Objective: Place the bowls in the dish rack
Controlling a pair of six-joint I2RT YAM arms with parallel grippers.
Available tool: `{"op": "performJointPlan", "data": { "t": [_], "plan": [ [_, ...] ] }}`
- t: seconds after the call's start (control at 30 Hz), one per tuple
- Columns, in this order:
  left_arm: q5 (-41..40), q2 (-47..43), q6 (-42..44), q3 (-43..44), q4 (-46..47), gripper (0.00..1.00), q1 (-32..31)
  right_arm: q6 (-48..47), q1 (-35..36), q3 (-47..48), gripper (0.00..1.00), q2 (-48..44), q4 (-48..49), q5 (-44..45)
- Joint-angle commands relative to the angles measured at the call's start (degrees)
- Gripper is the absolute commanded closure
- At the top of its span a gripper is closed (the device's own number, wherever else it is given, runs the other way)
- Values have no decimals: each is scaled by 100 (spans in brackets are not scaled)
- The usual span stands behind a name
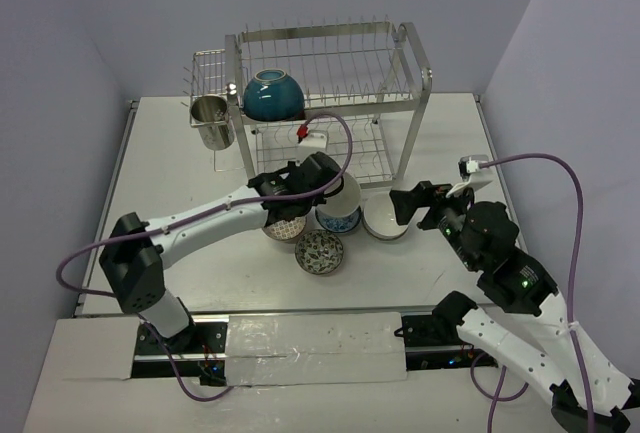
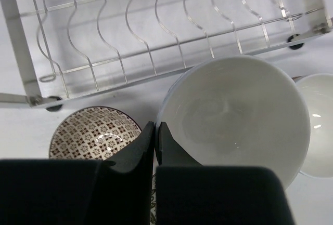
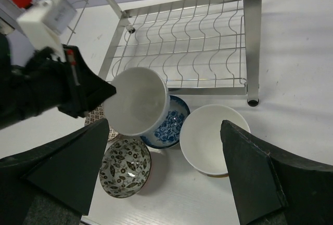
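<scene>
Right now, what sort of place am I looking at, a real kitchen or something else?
Probably a robot test bench, not a kitchen: left arm and right arm bolted to a white table, plain walls boxing it in, a dish rack and bowls as props.

the rack (image 1: 340, 73) is shiny silver wire, and the teal bowl (image 1: 274, 94) on it is one solid colour. the white bowl (image 3: 136, 100) and the second white bowl (image 3: 208, 141) are plain, while the floral bowl (image 3: 170, 125) is blue on white. the black-and-white bowl (image 3: 125, 167) carries a flower print, the lattice bowl (image 2: 96, 134) a fine red-brown grid on cream.
</scene>
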Motion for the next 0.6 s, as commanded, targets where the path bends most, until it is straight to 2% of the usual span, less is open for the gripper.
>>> {"op": "performJointPlan", "data": {
  "t": [0.0, 0.27, 0.37, 0.57],
  "plan": [
    [-65, -500, 679, 316, 477, 100, -74, -65, 34, 82, 5, 65, 317, 63],
    [304, -1396, 2470, 307, 1031, 100, -610, -126, 34, 222, 4, -233, 291, 554],
    [305, -1625, 3051, 614, 1084, 100, -681, -109, 34, 292, 2, -496, 300, 783],
    [93, -1520, 4238, 1879, 961, 100, -777, -284, 34, 336, 0, -840, 186, 1179]
  ]
}}
